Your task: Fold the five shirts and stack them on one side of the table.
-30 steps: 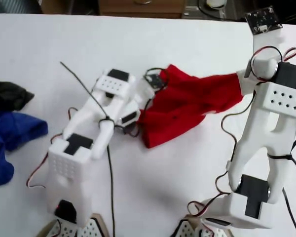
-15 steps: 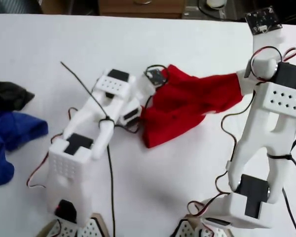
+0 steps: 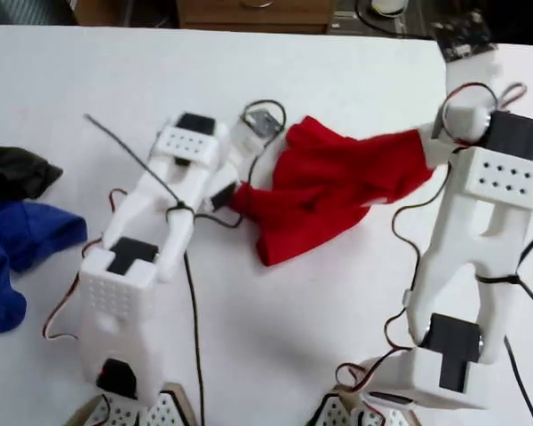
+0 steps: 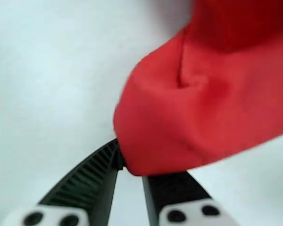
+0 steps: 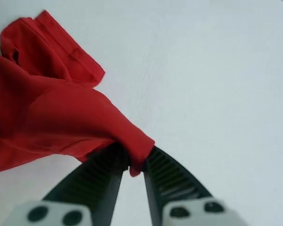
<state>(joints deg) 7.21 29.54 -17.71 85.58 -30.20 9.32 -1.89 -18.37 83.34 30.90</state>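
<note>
A red shirt (image 3: 333, 191) hangs stretched between both arms over the middle of the white table (image 3: 338, 80). My left gripper (image 3: 234, 191) is shut on the shirt's left edge; in the left wrist view the red cloth (image 4: 207, 108) bunches between the black fingers (image 4: 92, 176). My right gripper (image 3: 429, 149) is shut on the shirt's right corner, and the right wrist view has the red fabric (image 5: 56, 122) pinched between its fingers (image 5: 170, 176). The lower part of the shirt rests on the table.
Blue shirts (image 3: 18, 253) lie bunched at the table's left edge with a black shirt (image 3: 16, 170) just behind them. Dark cables (image 3: 191, 302) trail from the left arm. Furniture stands behind the far table edge.
My left gripper has moved left and slightly away from the other arm, pulling the red shirt's left edge with it and stretching the cloth. The right arm shifted a little.
</note>
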